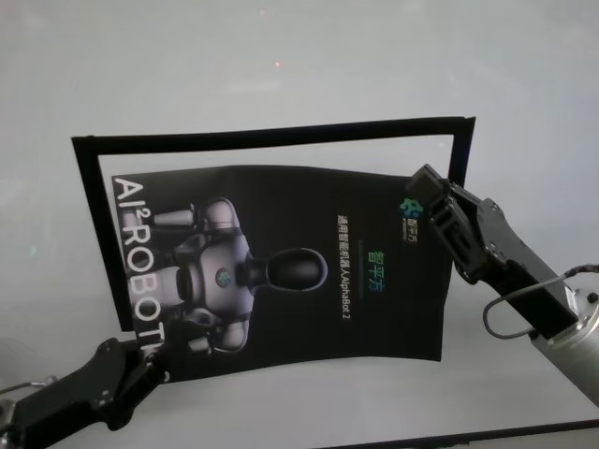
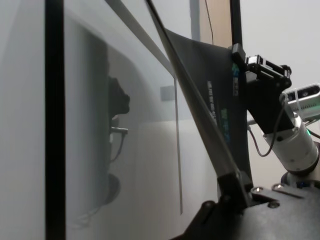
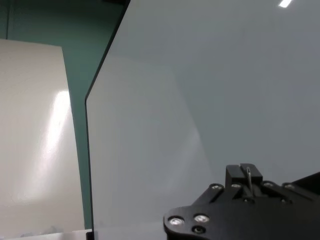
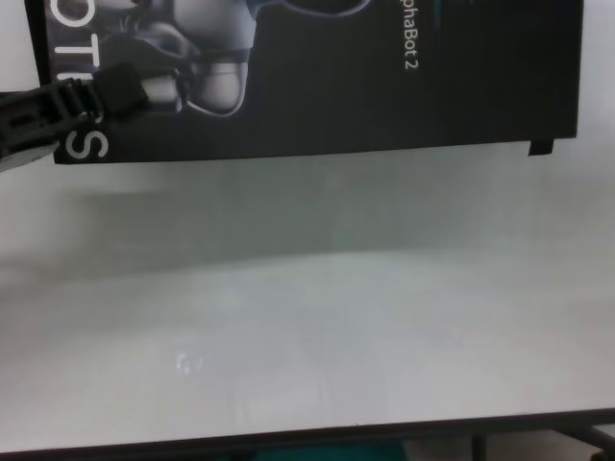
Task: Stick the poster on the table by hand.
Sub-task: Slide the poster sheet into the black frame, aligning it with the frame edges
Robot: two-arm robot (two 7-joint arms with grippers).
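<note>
Left gripper [image 1: 150, 360]: low at the robot's left, its black segmented arm coming in from the near left corner; its tip is clamped on the near left corner of the poster, by the white lettering. The left wrist view shows the sheet's edge running straight out of the closed jaws.
Poster [image 1: 281, 271]: a glossy black sheet with a silver-white robot figure, white letters down its left side and small text reading "AlphaBot 2". It stretches rightward from the left gripper across to the right gripper, held between the two. It bows slightly, and the left wrist view shows it raised off the surface rather than lying flat.
Tape frame [image 1: 271, 136]: narrow black strips on the tabletop forming a far bar and two side bars; the far bar lies beyond both grippers, the left bar runs down toward the left gripper, and the right bar drops behind the right gripper.
Right gripper [image 1: 432, 208]: at the robot's right, its arm reaching in from the near right; its blocky tip sits on the far right corner of the poster, pinching that edge.
Table [image 4: 317, 327]: plain white-grey surface under both grippers, its thin dark near edge showing nearer the robot than the left gripper.
</note>
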